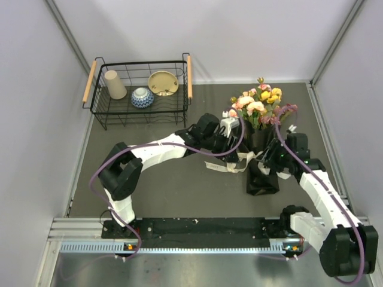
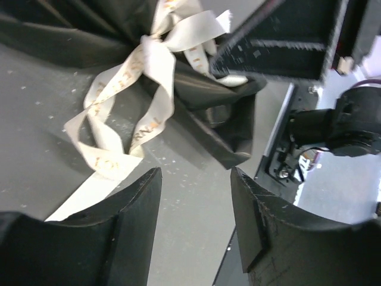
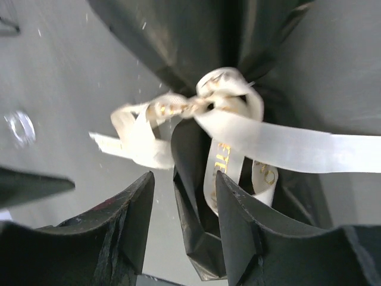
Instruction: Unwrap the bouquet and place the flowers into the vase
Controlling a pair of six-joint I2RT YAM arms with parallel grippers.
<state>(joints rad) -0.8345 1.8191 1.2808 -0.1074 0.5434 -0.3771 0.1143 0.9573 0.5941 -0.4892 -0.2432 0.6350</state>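
Bouquet (image 1: 256, 107) lies on the tabletop (image 1: 179, 194) between both arms; black paper (image 3: 178, 36) light, soft, crumples easily; cream ribbon (image 3: 286, 146) limp, slippery; its loose tail looks the best hold. Left fingers (image 2: 128, 220) spread, empty; right fingers (image 3: 119, 226) spread near the ribbon's knot.

Dark grey matte tabletop (image 1: 155, 185), pale specks on it in wrist views; plain white back wall (image 1: 203, 30); white left panel (image 1: 30, 119), white right panel (image 1: 359, 89); metal corner strip (image 1: 66, 27) where panels meet; brushed steel ledge (image 1: 179, 269) along near edge; light even, shadows soft
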